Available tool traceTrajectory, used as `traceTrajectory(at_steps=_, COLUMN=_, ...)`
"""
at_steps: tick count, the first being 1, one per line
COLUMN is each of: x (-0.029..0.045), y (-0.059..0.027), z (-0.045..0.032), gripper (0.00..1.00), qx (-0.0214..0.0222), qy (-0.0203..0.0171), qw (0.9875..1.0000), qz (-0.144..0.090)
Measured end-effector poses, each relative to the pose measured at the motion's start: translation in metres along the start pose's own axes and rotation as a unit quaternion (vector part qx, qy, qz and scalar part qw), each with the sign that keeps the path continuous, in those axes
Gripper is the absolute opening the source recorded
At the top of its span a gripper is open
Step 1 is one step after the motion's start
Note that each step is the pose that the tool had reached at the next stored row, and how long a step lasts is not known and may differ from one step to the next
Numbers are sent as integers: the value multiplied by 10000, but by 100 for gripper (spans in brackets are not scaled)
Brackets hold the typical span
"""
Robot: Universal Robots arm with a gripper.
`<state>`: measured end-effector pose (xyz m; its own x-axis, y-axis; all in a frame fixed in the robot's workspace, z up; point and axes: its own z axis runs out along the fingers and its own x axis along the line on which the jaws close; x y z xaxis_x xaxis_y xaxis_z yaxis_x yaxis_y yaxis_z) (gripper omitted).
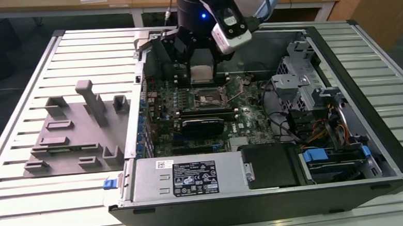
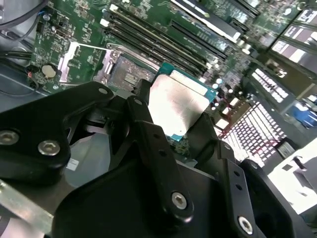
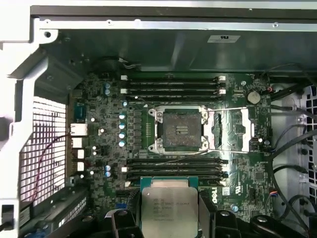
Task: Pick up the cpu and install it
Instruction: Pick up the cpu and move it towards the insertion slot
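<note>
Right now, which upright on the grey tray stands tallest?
The narrow post near the fixture tray's middle; it rises well above the squat blocks around it.

The gripper [image 2: 174,119] holds the cpu [image 2: 179,99] between its two black fingers [image 2: 148,129]. The open socket [image 2: 126,74] lies near, on the green motherboard [image 2: 74,29].

the arm [image 1: 194,12] hangs vertical, end effector [image 1: 201,78] pinching the cpu [image 1: 201,70] between both fingers.
</note>
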<state>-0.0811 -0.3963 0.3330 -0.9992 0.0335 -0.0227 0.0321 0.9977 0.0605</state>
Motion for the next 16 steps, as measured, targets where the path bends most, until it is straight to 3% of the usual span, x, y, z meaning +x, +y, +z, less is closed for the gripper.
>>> traceTrajectory(at_steps=7, x=-79, y=66, z=98, gripper=55, qx=0, qy=0, qw=10000, qz=0)
traceTrajectory(at_steps=16, x=-83, y=185, z=209, gripper=55, qx=0, qy=2, qw=10000, qz=0)
